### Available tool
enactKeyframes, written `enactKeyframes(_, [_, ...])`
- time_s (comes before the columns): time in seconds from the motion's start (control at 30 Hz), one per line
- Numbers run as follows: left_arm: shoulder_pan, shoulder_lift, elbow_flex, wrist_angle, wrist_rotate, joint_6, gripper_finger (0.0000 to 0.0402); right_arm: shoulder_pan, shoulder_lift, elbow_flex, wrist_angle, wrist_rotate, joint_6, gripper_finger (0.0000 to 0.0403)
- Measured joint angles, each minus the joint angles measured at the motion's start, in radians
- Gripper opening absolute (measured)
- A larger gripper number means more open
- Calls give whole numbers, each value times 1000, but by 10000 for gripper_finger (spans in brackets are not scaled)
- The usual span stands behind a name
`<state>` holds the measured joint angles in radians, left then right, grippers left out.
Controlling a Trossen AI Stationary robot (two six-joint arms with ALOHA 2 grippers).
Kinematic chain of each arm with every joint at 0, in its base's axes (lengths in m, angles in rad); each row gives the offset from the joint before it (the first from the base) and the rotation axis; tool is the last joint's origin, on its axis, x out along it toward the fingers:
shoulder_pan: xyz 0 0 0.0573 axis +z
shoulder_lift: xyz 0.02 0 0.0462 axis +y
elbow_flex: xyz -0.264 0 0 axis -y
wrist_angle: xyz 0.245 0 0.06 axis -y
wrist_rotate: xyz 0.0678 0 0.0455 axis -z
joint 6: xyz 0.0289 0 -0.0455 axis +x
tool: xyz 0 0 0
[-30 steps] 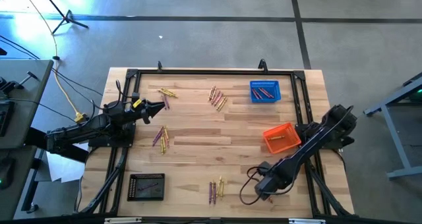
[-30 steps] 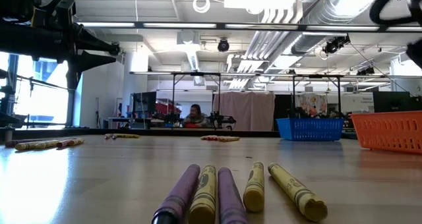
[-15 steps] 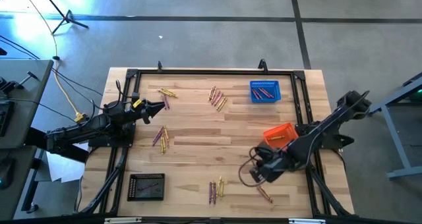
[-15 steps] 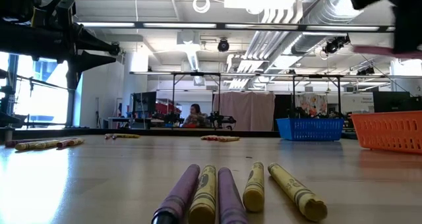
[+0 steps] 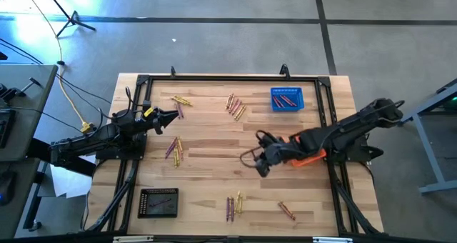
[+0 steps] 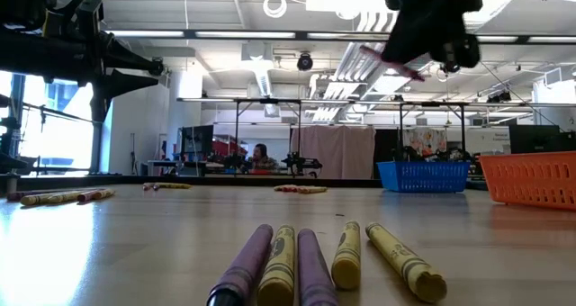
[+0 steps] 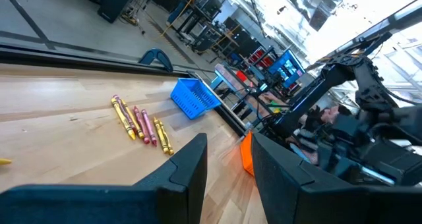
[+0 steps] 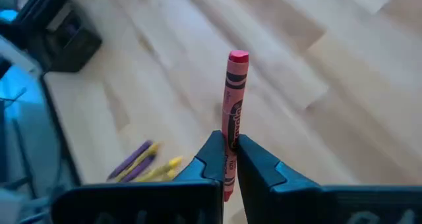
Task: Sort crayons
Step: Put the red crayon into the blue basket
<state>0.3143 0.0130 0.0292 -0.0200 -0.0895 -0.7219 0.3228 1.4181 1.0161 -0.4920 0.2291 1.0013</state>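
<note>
Crayons lie in loose groups on the wooden table: far left point(image 5: 181, 101), far middle point(image 5: 235, 106), left point(image 5: 173, 149), near middle point(image 5: 234, 204) and near right point(image 5: 286, 211). My right gripper point(image 5: 260, 164) hangs above the table's middle, shut on a red crayon point(image 8: 234, 105), which also shows high up in the low view point(image 6: 391, 61). My left gripper point(image 5: 171, 116) waits level at the table's left side, open, with nothing between its fingers point(image 7: 191, 165). My right gripper pinches the red crayon between its two fingertips point(image 8: 214, 151) at its lower half point(image 8: 230, 140). The crayon lies across the fingers and sticks out past their tips. The fingers slant down from the table's right side. The crayon is lifted clear of the table.
A blue basket point(image 5: 286, 98) with red crayons stands at the far right. An orange basket point(image 5: 308, 141) is partly under the right arm. A black basket point(image 5: 158, 202) with one purple crayon sits near left. A black frame point(image 5: 214, 78) rims the table.
My right gripper has risen from the near right crayon group and swung toward the table's middle and far edge, turning as it went. The red crayon has come up with it, clear of the table. Two crayons stay at the near right.
</note>
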Motion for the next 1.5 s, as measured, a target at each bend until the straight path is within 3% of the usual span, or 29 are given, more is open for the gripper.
enactKeyframes(0.3, [0,0,0,0,0,0,106,-254,0,0,-13,88,-251,12])
enactKeyframes(0.63, [0,0,0,0,0,0,106,-598,0,0,-302,194,-425,12])
enactKeyframes(0.87, [0,0,0,0,0,0,106,-774,0,0,-317,231,-547,12])
enactKeyframes(1.1, [0,0,0,0,0,0,106,-857,0,0,-355,215,-602,12])
enactKeyframes(1.5, [0,0,0,0,0,0,106,-862,0,0,-350,186,-739,12])
